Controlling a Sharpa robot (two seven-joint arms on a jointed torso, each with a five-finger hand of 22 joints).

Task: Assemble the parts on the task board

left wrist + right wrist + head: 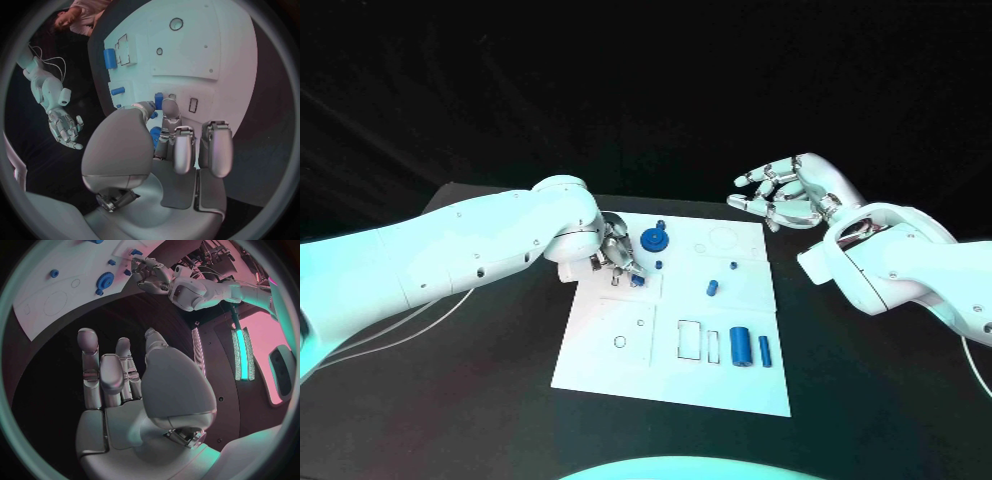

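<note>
Working at the task board's (596, 355) far left corner, the left hand (615, 252) is lowered with its fingers closed on a small blue part (636, 280); seating it appears to be the step in hand, calling for careful alignment. A blue gear (655, 239) stands just beside the fingers and could be knocked. The right hand (785, 192) is held open, empty, beyond the far right corner. Two blue cylinders (750, 349) lie near the board's near edge.

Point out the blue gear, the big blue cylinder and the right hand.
blue gear (655, 239): head view, its face.
big blue cylinder (740, 348): head view, mid-body.
right hand (785, 192): head view, palm.
</note>
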